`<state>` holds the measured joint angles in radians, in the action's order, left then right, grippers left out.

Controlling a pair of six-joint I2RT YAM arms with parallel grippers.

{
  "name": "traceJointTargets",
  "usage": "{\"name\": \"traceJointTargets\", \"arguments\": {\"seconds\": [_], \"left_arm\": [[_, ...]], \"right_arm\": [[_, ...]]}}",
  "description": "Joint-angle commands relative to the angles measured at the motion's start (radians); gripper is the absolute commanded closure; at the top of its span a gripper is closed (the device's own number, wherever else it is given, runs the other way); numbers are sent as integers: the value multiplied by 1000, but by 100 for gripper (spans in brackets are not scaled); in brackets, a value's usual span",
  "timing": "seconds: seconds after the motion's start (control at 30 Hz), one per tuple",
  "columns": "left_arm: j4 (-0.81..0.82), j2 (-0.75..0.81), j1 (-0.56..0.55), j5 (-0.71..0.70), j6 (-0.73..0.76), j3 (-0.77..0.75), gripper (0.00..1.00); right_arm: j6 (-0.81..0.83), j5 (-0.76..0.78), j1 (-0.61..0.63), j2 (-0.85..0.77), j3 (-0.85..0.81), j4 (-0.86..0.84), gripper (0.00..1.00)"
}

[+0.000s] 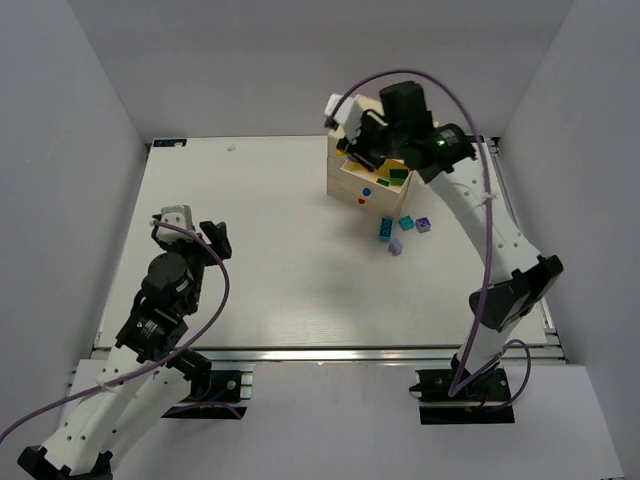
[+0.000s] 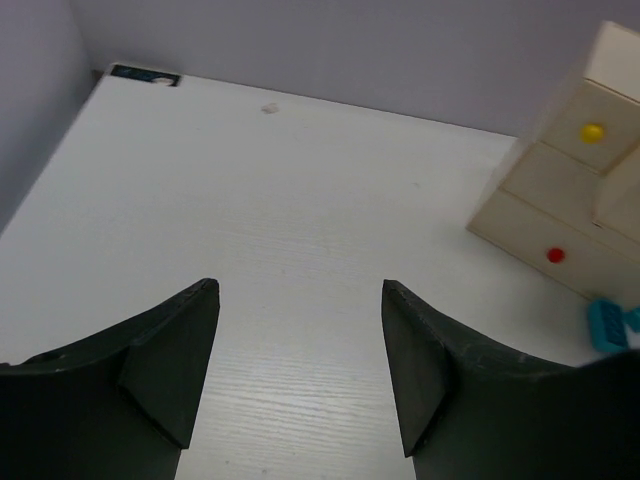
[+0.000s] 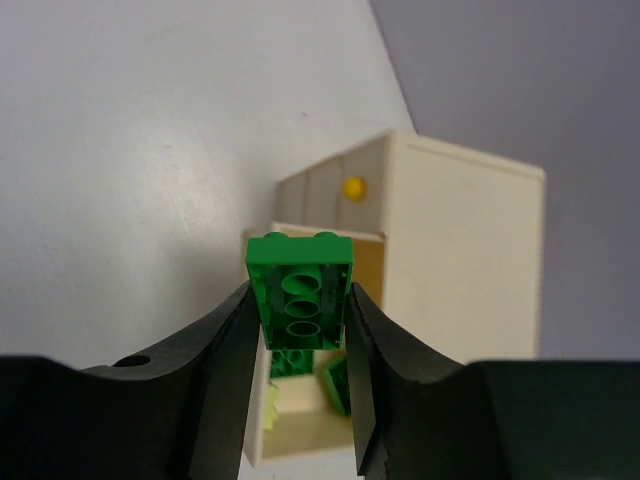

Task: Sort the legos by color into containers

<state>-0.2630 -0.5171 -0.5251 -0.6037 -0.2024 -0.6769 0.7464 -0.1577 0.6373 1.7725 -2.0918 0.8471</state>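
The right gripper is clamped on a dark green brick, which is held upright between the two fingers with its hollow underside turned towards the wrist camera. Directly beneath the held brick, in the lower middle of that frame, an open drawer of the cream chest is seen. Several dark green bricks and a lime-yellow piece are lying in it. A yellow knob is set on the closed drawer front above the open one.

In the top view this gripper is placed over the chest, in the upper right of the frame. A blue knob and a red knob are shown on the chest face turned towards the lower edge. Just below and to the right of the chest, loose pieces are scattered on the white table: two teal-blue bricks and two lilac bricks, near one another but apart from the chest.

The left gripper is held with its fingers wide apart, and only bare table surface is seen through the gap. In the top view it is found in the lower left of the frame, well apart from the chest and the loose bricks.
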Motion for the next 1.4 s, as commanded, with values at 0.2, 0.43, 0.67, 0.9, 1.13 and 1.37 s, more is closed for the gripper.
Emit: {"name": "traceJointTargets", "arguments": {"seconds": [0.2, 0.43, 0.67, 0.9, 1.13, 1.37], "left_arm": [[221, -239, 4, 764, -34, -12, 29], [413, -467, -21, 982, -178, -108, 26], [660, -679, -21, 1045, -336, -151, 25], [803, -897, -30, 1076, -433, -234, 30], [803, -1044, -68, 1065, -447, -351, 57], [748, -1152, -102, 984, -457, -443, 73]], "right_arm": [[-200, -94, -238, -51, -13, -11, 100], [-206, -201, -307, -10, 33, 6, 84], [-211, -276, -347, 18, 81, 3, 67], [-216, -293, -350, 35, 96, -5, 39], [-248, -301, -353, 16, 59, -26, 36], [-481, -80, -419, 18, 46, -265, 81]]}}
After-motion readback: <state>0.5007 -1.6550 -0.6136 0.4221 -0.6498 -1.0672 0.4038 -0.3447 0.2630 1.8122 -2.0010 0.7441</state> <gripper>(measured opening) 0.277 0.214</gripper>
